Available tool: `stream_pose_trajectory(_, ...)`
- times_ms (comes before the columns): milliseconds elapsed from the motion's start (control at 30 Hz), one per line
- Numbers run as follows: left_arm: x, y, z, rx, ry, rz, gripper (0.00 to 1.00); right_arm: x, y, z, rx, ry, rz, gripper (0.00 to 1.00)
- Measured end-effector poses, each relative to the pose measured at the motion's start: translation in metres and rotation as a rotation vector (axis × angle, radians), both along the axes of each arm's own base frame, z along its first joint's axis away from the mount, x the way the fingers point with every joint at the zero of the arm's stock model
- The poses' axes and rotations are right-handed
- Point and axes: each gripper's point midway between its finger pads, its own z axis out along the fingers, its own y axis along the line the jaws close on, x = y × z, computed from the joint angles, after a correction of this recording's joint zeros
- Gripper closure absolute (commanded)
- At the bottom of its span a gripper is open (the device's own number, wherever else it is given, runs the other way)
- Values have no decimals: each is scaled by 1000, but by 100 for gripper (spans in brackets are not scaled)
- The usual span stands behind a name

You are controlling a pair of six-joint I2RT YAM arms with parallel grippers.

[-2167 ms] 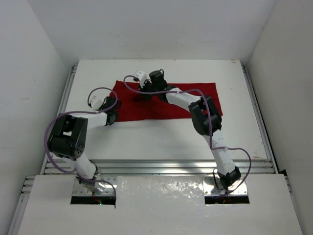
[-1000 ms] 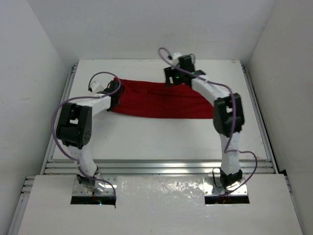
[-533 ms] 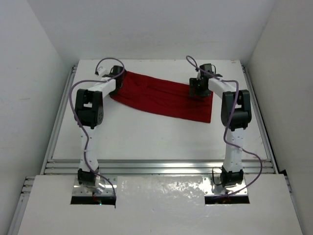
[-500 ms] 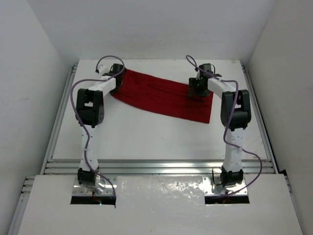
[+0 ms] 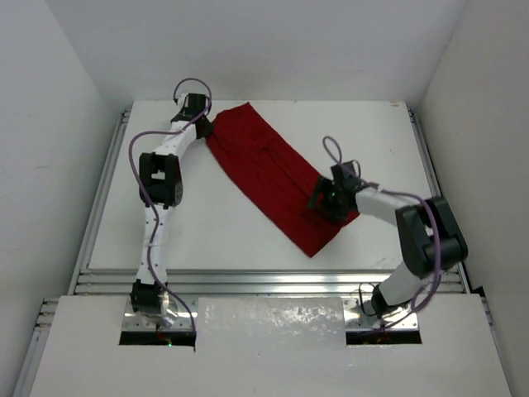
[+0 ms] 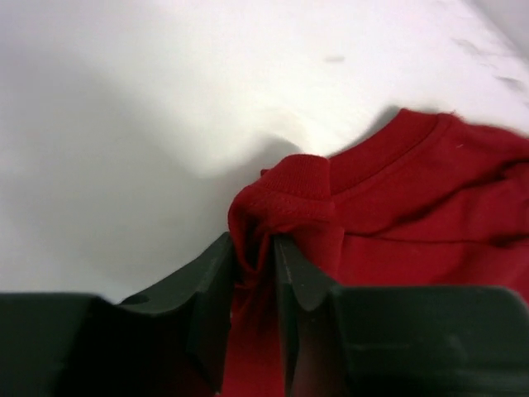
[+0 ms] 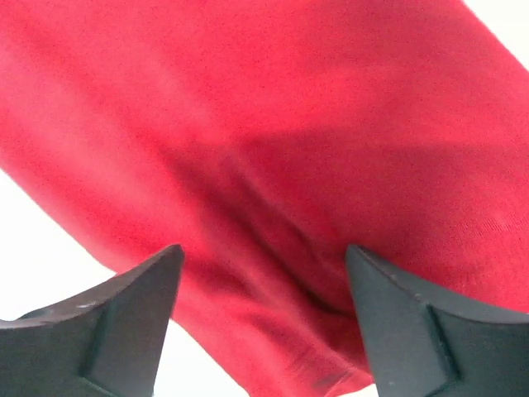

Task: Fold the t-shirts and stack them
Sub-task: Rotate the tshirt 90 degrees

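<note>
The dark red t-shirt (image 5: 264, 165) lies as a long folded band, running diagonally from the far left of the table towards the near right. My left gripper (image 5: 205, 126) is at its far end. In the left wrist view the narrow-set fingers of that gripper (image 6: 254, 248) pinch a bunch of the ribbed collar of the t-shirt (image 6: 413, 207). My right gripper (image 5: 322, 197) hovers over the near end of the band. Its jaws stand wide open in the right wrist view (image 7: 263, 252), with the t-shirt (image 7: 289, 99) flat beneath them and nothing gripped.
The white table (image 5: 215, 240) is walled on the left, back and right. Metal rails (image 5: 264, 281) run along its near edge, in front of both arm bases. The left arm stretches far along the table's left side.
The shirt has swung from lying across the back to a diagonal. My right gripper came towards the near right and its jaws opened wider. My left gripper moved to the far-left corner.
</note>
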Motion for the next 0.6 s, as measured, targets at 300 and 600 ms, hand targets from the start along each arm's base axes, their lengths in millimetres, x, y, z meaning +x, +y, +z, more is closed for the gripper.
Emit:
stream_pose_trajectory(300,37,-66,10,-179,-170,-249,57,-73,110,15,301,-12,0,1)
stream_pose_trajectory(600,47,-82,23,-182,-236,-290,4,-78,131,70,352,-80,77,1)
